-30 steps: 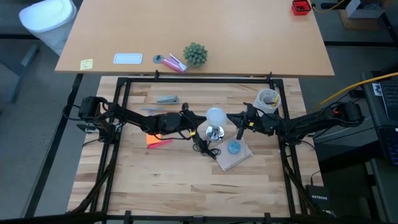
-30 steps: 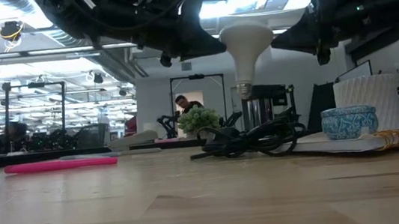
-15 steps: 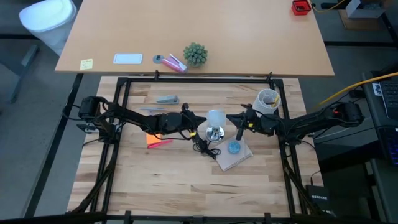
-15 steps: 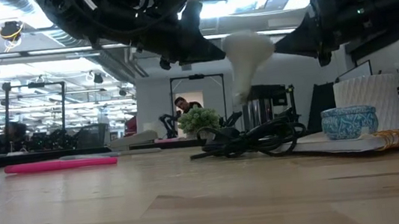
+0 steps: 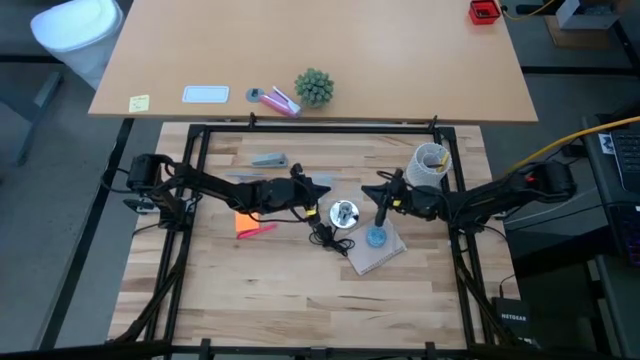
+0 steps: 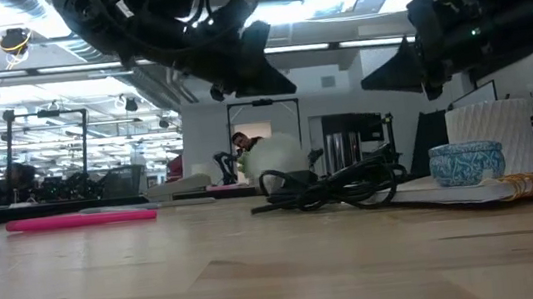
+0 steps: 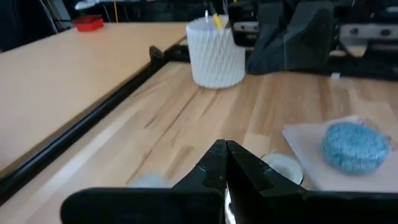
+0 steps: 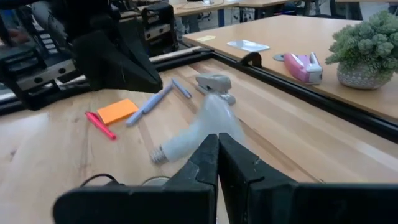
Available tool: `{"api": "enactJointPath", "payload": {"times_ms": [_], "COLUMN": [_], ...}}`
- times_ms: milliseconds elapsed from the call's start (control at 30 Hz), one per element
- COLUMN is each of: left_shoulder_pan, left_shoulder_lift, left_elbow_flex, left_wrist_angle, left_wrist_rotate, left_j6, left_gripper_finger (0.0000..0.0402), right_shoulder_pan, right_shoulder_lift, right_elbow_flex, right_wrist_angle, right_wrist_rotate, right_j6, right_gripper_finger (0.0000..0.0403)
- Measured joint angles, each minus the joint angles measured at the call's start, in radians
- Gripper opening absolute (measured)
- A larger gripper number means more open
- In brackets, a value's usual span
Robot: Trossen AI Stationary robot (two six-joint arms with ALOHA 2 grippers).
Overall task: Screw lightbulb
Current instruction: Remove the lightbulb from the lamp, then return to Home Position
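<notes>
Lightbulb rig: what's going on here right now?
Neither arm holds the lightbulb. It shows blurred down at the table, near the metal socket, loose. The left end effector and right end effector are both shut and empty, hanging above the table on either side of the socket.

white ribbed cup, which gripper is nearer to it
Right. The right gripper is just beside the white ribbed cup, toward the table's middle; the left gripper lies farther off, past the shiny round metal socket.
</notes>
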Motion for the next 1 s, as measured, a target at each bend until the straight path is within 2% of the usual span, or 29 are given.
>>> {"api": "enactJointPath", "payload": {"times_ms": [100, 200, 300, 400, 467, 733, 833, 1000], "left_shoulder_pan": [0.028, 0.083, 0.159, 0.221, 0.237, 0.201, 0.19, 0.188], "left_shoulder_lift": [0.0, 0.01, 0.018, 0.022, 0.028, 0.032, 0.038, 0.029], "left_elbow_flex": [0.0, 0.0, 0.0, -0.001, -0.001, -0.083, -0.122, -0.13], "left_wrist_angle": [-0.047, -0.097, -0.224, -0.367, -0.418, -0.397, -0.319, -0.123], "left_wrist_rotate": [-0.018, -0.118, -0.178, -0.178, -0.167, -0.144, -0.18, -0.19], "left_j6": [0.003, -0.026, -0.146, -0.29, -0.333, -0.393, -0.419, -0.342], "left_gripper_finger": [0.0, 0.0, 0.0, 0.0, 0.0, 0.0, 0.0, 0.0], "right_shoulder_pan": [0.0, 0.0, 0.0, 0.0, 0.0, 0.0, 0.0, 0.0], "right_shoulder_lift": [0.019, 0.024, 0.024, 0.024, 0.024, 0.024, 0.024, 0.024], "right_elbow_flex": [0.0, 0.0, 0.0, 0.0, 0.0, 0.0, 0.0, 0.0], "right_wrist_angle": [0.005, 0.005, 0.005, 0.002, -0.005, -0.008, -0.007, -0.006], "right_wrist_rotate": [0.003, 0.003, 0.003, 0.003, 0.003, 0.004, 0.004, 0.004], "right_j6": [0.0, 0.001, 0.001, 0.002, 0.002, 0.002, 0.002, 0.003], "right_gripper_finger": [0.0011, 0.0011, 0.0011, 0.0011, 0.0011, 0.0011, 0.0011, 0.0011]}}
